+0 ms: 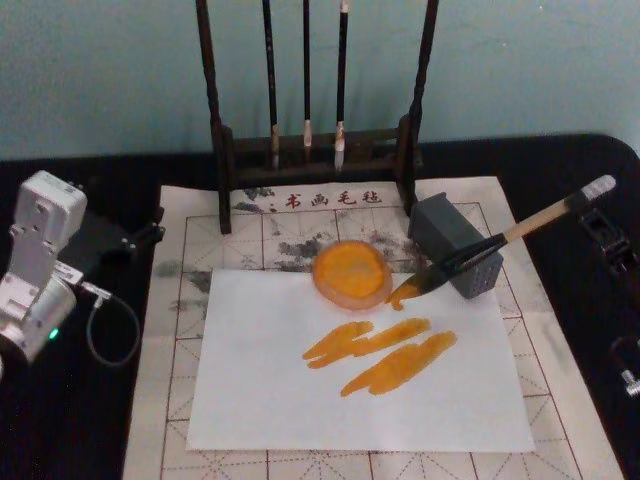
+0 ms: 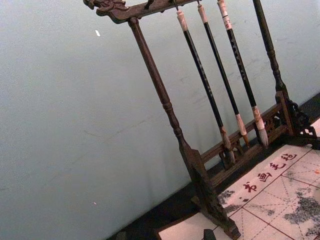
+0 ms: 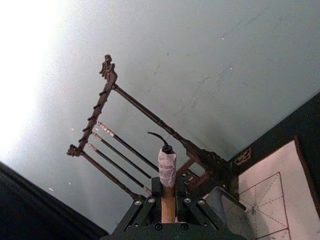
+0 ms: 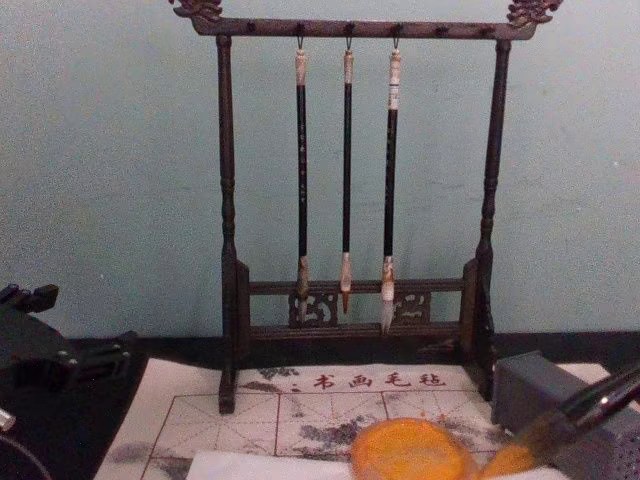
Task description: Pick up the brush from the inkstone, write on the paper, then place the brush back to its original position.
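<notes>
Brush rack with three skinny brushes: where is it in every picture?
Head: brush rack at top middle.
Left wrist: brush rack close, leaning.
Right wrist: brush rack tilted, behind the brush.
Chest: brush rack centre, upright.
Shared landmark: the grid mat at its feet.

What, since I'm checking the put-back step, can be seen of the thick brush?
The brush has a pale wooden handle with a taped end, a black collar and dark bristles tipped orange. It slants down across the grey block, with its tip at the far edge of the paper, beside the orange dish. The right gripper grips its handle.
</notes>
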`<state>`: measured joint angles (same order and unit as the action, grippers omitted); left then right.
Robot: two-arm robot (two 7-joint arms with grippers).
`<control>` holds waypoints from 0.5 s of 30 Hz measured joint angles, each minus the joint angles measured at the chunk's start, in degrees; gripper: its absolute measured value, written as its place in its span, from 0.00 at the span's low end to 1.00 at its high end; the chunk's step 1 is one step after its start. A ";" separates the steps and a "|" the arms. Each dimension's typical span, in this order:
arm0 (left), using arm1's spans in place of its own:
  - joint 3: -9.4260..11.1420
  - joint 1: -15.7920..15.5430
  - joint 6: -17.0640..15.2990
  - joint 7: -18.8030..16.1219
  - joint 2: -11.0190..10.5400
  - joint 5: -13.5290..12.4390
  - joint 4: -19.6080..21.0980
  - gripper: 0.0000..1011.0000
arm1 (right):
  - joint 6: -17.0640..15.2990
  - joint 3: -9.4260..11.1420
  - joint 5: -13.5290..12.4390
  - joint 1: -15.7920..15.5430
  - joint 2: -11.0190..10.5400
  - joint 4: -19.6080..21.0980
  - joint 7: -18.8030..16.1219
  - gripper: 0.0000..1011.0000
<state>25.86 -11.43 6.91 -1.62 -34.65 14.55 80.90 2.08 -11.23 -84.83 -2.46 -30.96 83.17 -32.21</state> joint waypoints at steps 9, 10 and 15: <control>0.00 0.00 0.00 0.00 0.00 0.00 0.00 0.99 | -1.12 -1.48 -2.77 3.80 2.15 -3.90 -0.21 0.18; 0.00 0.00 0.00 0.00 0.00 0.00 0.00 0.99 | -1.24 -1.62 -2.99 4.16 2.31 -4.27 -0.27 0.18; 0.00 0.00 0.00 0.00 0.00 0.00 0.00 0.99 | -1.78 -2.74 -4.32 6.89 3.89 -7.70 -0.77 0.18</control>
<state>25.86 -11.43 6.91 -1.62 -34.65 14.55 80.90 0.31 -13.98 -89.14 4.44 -27.07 75.48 -32.97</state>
